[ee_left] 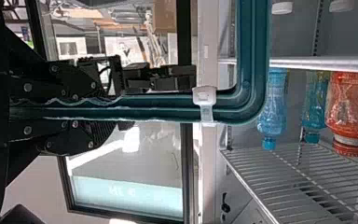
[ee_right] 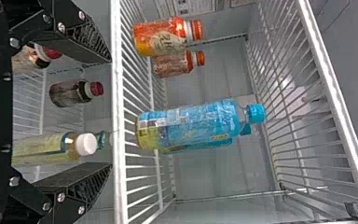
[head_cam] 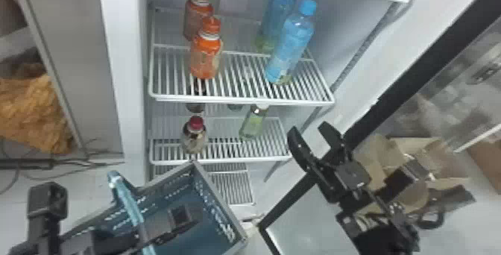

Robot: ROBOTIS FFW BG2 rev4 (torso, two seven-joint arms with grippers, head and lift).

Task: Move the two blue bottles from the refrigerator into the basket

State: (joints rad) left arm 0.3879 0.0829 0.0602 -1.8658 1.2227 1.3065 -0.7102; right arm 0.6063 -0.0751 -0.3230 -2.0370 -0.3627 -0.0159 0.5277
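From my seat I see both blue bottles standing on the refrigerator's upper shelf (head_cam: pixel 238 102), untouched: the front blue bottle (head_cam: pixel 292 45) near the side wall, the rear blue bottle (head_cam: pixel 277 15) just behind it. My right gripper (head_cam: pixel 310 129) is outside the shelf, lower than the bottles and apart from them, its fingers spread with nothing between. In the right wrist view, the front one lies ahead, past the shelf's front bar, in line with the finger gap.

My left gripper (head_cam: pixel 169 225) is clamped on the handle (head_cam: pixel 128 202) of the basket (head_cam: pixel 219 199), which sits below and in front of the shelves.

The front bottle's label has a white and blue block near its yellow-green base; the nearer orange bottle (head_cam: pixel 206 56) wears a pale patch. White markings run along the basket's inner walls.
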